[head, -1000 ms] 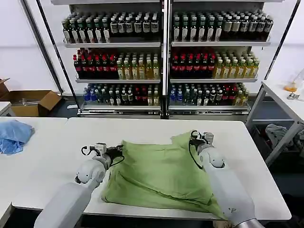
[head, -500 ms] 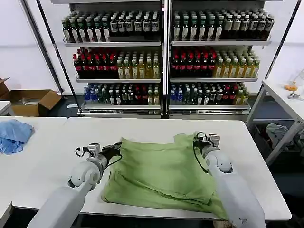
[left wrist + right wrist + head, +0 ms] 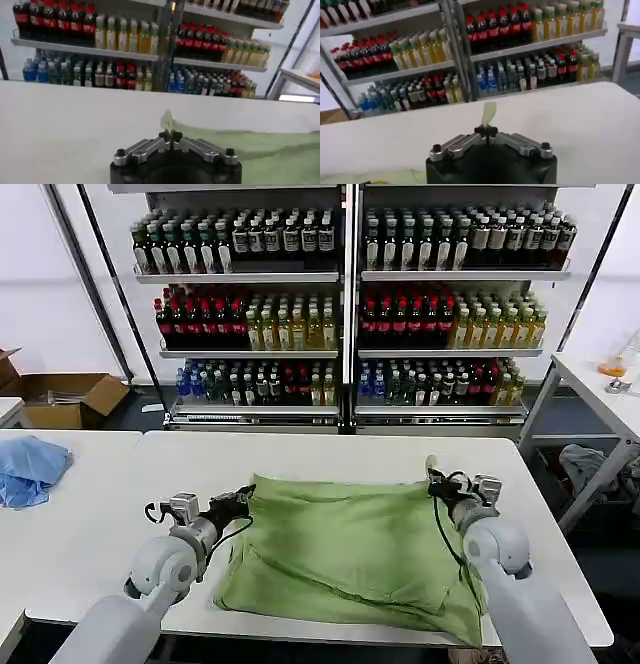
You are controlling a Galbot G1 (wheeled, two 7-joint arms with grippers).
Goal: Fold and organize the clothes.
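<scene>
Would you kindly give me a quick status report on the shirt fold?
Left gripper shut on green shirt far left corner. Right gripper shut on its far right corner. Shirt's far edge held up off white table, near part resting on it. Nothing in the way.

No legible text: labels on the shelf bottles point(image 3: 300, 324) too small to read.

A white surface point(image 3: 330, 454) carries the green shirt point(image 3: 345, 549), its far edge lifted and stretched between the left tool point(image 3: 243, 496) and right tool point(image 3: 436, 481).
</scene>
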